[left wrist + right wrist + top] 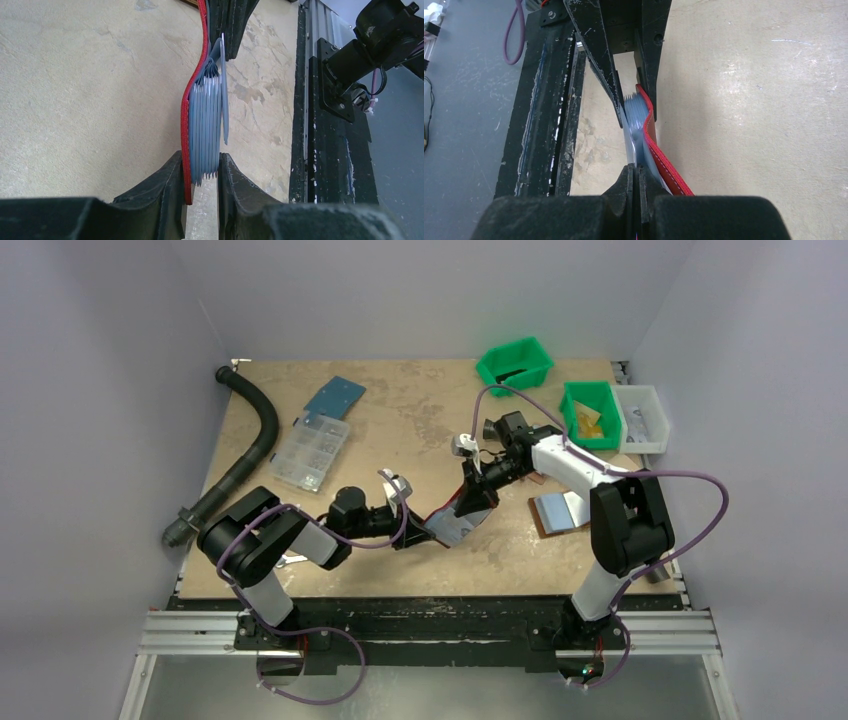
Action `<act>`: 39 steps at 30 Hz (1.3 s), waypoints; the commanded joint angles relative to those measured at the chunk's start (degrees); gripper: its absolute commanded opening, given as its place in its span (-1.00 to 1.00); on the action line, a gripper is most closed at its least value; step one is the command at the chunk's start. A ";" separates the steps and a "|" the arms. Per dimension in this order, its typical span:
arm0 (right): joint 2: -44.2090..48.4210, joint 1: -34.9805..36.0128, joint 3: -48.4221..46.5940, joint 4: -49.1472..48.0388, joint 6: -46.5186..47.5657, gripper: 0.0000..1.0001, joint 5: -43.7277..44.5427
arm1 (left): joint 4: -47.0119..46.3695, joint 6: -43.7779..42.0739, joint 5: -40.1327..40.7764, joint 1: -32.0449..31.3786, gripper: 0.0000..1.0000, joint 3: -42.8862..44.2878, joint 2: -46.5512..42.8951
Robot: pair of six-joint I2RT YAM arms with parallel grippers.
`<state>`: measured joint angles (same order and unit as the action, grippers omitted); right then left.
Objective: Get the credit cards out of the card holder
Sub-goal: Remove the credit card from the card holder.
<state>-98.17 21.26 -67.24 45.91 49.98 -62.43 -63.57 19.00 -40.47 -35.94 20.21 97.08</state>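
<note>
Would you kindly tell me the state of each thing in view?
card holder: bowed, gripped at both ends.
left end effector: shut on the card holder.
right end effector: shut on a pale sheet; card or pocket unclear.
brown folder: lying open, pale insides up.

I get soft, even light over the table (pixel 400 440), only weak shadows; the close fingers (pixel 150 200) in both wrist views look blurred.
</note>
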 commanded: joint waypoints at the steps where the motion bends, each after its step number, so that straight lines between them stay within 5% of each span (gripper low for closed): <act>1: 4.09 -1.78 -1.57 1.23 1.45 -1.00 -1.07 | 5.85 -2.50 -0.93 0.89 -1.00 0.00 -0.22; 39: 6.56 -8.99 -1.82 0.28 -1.01 -1.00 0.25 | 12.92 1.65 -0.94 4.42 -1.00 3.72 6.20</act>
<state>-94.61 13.43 -67.48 45.87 48.95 -60.99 -57.30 22.02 -43.59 -32.23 23.83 100.66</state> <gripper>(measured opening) 0.020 0.246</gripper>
